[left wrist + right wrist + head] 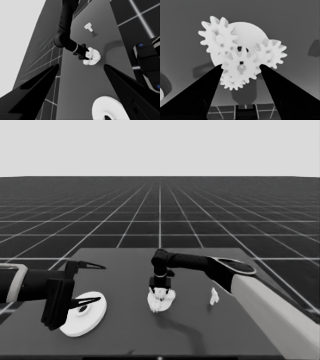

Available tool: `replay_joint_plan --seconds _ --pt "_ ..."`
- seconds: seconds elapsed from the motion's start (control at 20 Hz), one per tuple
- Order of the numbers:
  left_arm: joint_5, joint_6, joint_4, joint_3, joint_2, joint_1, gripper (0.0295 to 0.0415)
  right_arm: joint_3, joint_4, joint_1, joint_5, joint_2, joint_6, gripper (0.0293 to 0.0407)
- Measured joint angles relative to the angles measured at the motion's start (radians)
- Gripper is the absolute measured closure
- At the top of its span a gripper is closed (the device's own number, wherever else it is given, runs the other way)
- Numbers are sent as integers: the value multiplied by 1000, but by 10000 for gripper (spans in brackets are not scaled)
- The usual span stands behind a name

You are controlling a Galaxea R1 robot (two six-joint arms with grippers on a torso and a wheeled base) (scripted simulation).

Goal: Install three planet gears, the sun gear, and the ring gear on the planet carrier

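The larger round part lies at the table's left end, under the parked left gripper, whose fingers are spread. At mid-table the smaller round part carries three gears, with a fourth held over their centre. The right gripper hangs directly over them, fingers closed on either side of the centre gear, pinching it. The thin white piece lies apart to the right.

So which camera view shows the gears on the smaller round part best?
The right wrist view: the gears fill it, teeth distinct, on the smaller round part, between the right pincer fingers. In the head view they are one white cluster under that pincer; the left wrist view shows a distant toothed clump.
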Motion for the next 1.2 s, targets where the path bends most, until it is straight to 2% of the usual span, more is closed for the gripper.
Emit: replay_joint_plan --seconds 1.2 --pt "0 0 0 0 0 0 326 0 0 -2 0 0 251 390"
